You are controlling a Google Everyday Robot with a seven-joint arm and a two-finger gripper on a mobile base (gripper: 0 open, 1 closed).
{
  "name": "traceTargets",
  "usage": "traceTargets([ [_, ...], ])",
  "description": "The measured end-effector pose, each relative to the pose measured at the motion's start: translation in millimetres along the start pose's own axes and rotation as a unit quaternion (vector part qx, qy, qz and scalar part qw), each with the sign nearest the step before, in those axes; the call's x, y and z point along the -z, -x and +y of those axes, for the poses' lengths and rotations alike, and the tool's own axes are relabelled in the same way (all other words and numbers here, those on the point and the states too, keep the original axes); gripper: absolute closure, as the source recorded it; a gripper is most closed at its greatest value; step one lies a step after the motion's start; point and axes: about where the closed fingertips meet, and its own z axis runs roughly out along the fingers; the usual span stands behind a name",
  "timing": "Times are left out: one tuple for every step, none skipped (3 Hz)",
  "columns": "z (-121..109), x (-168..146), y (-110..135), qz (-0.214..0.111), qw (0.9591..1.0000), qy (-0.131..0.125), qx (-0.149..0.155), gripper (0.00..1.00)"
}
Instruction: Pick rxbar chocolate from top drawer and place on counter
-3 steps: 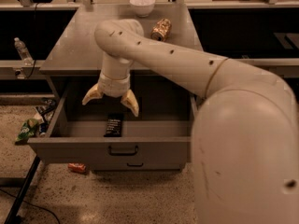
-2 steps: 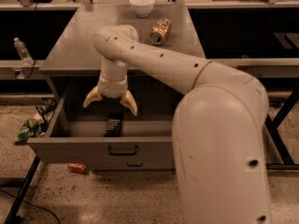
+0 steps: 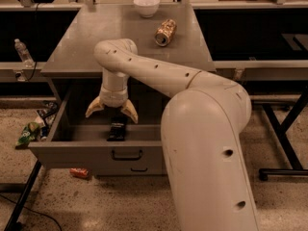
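The top drawer stands pulled open below the counter. The rxbar chocolate, a small black wrapped bar, lies flat on the drawer floor near the front panel. My gripper hangs inside the drawer, pointing down, its two tan fingers spread open. It is just above and slightly behind the bar, and holds nothing. My white arm reaches in from the lower right across the counter's front edge.
On the counter sit a white bowl at the back and a crushed gold can to the right. A lower panel handle shows under the drawer. A red can and litter lie on the floor at left.
My gripper has shifted slightly left and down toward the bar. The arm's big near segment has swung, covering less of the right side. The bar has not moved.
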Motion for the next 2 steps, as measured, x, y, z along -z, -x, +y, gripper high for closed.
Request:
traceTargets([
  [3.2, -21.0, -0.9, -0.013, 0.9999, 0.003, -0.001, 0.0],
  [6.3, -32.7, -0.5, -0.021, 0.9997, -0.007, -0.004, 0.15],
])
